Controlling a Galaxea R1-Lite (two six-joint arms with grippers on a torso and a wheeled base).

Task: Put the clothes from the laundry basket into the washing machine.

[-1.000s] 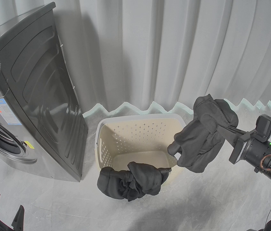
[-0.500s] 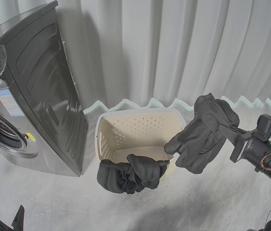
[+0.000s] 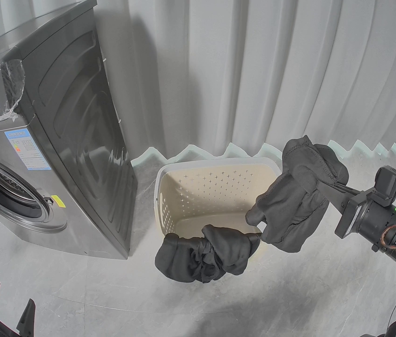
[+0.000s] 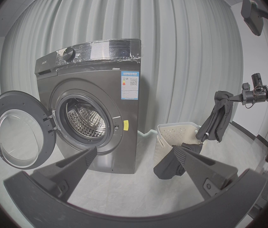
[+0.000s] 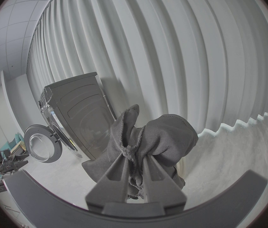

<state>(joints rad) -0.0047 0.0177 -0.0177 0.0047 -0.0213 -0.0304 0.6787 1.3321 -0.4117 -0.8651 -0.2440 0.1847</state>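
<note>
Right gripper [image 5: 135, 158] pinched on dark garment [image 3: 294, 207], hanging long-axis down by laundry basket [image 3: 216, 163]; left gripper [image 4: 134, 150] spread, empty; washing machine [image 3: 81, 118] front carries blue label [image 3: 27, 148].

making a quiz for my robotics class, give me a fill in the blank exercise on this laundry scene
1. The washing machine's door stands ____.
2. The ____ gripper holds a dark garment in the air.
3. The other garment is draped over the ____ of the laundry basket.
Missing words: open; right; rim.
</note>
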